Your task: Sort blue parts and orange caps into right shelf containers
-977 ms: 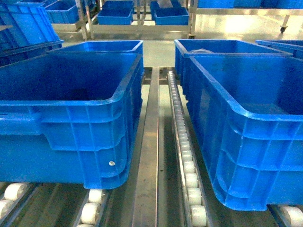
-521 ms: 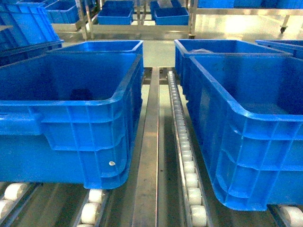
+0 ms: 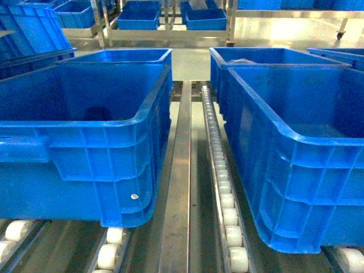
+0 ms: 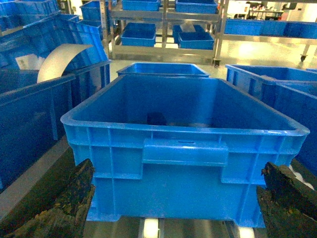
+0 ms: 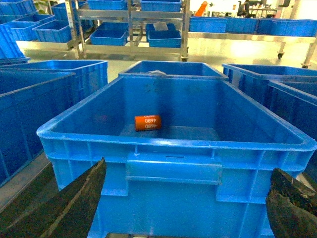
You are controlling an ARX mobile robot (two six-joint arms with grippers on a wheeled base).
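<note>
Two large blue containers stand side by side on the roller shelf: a left one (image 3: 85,128) and a right one (image 3: 296,153). Neither gripper shows in the head view. In the left wrist view my left gripper (image 4: 177,171) is open, its dark fingers (image 4: 74,198) wide apart in front of the left container's handle (image 4: 184,150). A dark shape (image 4: 156,118) lies on that container's floor; I cannot tell whether it is a blue part. My right gripper (image 5: 188,168) is open before the right container (image 5: 173,171). An orange cap (image 5: 147,122) with white digits lies inside it.
A steel rail (image 3: 179,170) and a line of white rollers (image 3: 224,187) run between the two containers. More blue crates stand behind (image 3: 122,56) (image 3: 267,57) and to either side. Metal racks with crates (image 3: 165,23) fill the background. A white curved sheet (image 4: 59,59) leans at the left.
</note>
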